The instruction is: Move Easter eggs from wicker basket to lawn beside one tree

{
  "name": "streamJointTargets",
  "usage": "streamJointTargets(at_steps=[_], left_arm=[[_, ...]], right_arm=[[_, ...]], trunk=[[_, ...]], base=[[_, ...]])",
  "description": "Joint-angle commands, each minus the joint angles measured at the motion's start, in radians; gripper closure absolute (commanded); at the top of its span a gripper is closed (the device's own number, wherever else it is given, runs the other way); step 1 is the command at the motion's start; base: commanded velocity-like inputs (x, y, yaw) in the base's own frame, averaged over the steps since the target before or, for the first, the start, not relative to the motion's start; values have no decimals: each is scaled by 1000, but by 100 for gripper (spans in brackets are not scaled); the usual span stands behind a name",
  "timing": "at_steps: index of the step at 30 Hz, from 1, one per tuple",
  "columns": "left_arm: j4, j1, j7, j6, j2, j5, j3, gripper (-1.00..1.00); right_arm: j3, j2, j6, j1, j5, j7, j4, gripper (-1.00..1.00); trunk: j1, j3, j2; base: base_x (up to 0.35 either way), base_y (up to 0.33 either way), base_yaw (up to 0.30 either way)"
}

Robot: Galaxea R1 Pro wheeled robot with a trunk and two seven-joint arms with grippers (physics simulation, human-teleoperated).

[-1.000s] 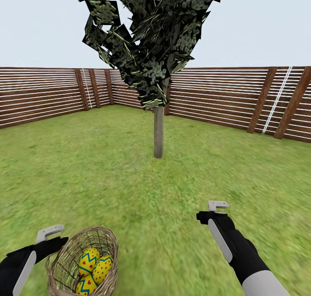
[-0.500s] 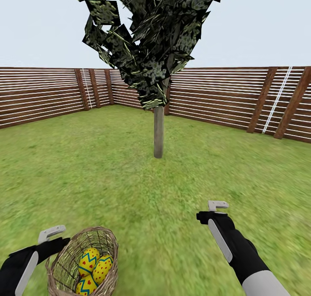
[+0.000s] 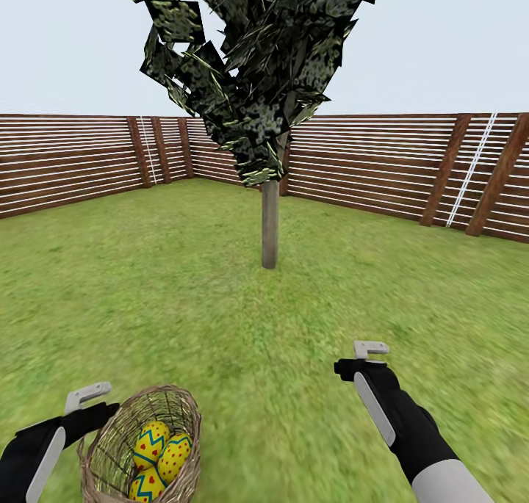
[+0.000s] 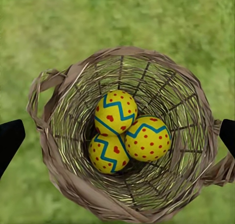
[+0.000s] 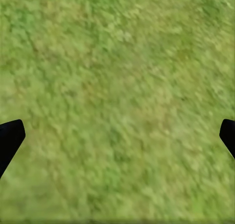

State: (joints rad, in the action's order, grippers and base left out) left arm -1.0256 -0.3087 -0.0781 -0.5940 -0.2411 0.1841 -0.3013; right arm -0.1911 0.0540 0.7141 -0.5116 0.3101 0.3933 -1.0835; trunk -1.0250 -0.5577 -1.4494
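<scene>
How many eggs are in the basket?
3. All sit at the bottom of the wicker basket: one zigzag egg on top, a second egg beside it, and a spotted egg touching both. None looks hidden.

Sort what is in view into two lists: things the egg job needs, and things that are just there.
Needed:
- three yellow eggs with red spots and blue zigzags
- tan woven wicker basket holding them
- green grass lawn
- tree with straight pale grey-tan trunk
- left hand, beside the basket

Just there:
- brown horizontal-slat wooden fence
</scene>
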Motion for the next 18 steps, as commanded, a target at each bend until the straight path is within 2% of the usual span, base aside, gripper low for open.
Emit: streamJointTargets(at_steps=[1, 9, 18], left_arm=[[-1, 0, -3, -6, 0, 3, -2, -100], [-1, -1, -8, -6, 6, 2, -1, -100], [1, -1, -3, -6, 13, 1, 0, -100]], right_arm=[[-4, 1, 2, -1, 10, 10, -1, -100], [-4, 1, 2, -1, 10, 10, -1, -100], [-4, 1, 2, -1, 10, 10, -1, -100]], trunk=[[0, -1, -1], [0, -1, -1], [-34, -29, -64]], base=[[0, 0, 0], [0, 0, 0], [0, 0, 0]])
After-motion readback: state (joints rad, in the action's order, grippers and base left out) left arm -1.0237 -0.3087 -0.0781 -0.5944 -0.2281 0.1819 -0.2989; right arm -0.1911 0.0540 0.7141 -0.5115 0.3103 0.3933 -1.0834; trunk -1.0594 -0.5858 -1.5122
